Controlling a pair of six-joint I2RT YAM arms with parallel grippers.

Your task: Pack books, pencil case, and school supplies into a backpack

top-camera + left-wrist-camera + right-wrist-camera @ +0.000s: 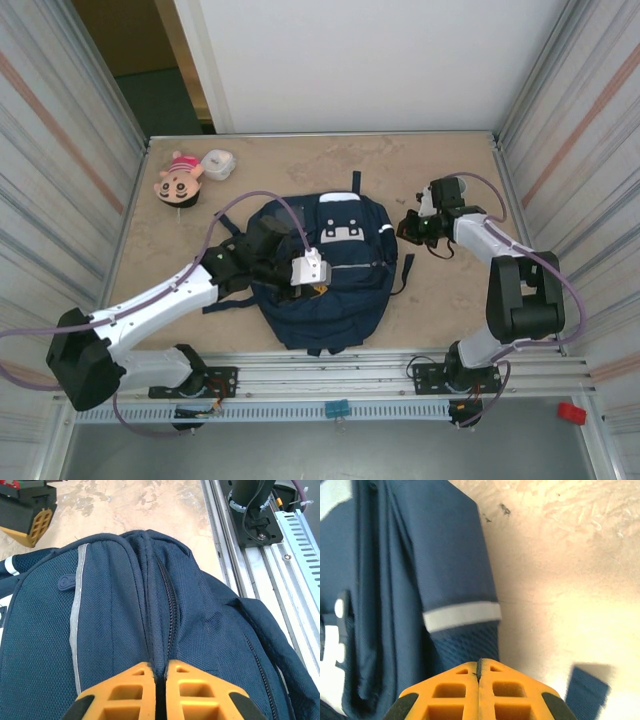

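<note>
Left wrist view: large navy blue fabric backpack [110,630] looks zipped, left jaws pinched on its zip seam [170,605], right jaws shut, empty (packing apparently near done).

backpack [110,630] cropped on three sides; zipper [170,610] end hidden behind left gripper [159,672].

Navy backpack [345,290] on table [300,165], doll [178,180] nearby
</note>
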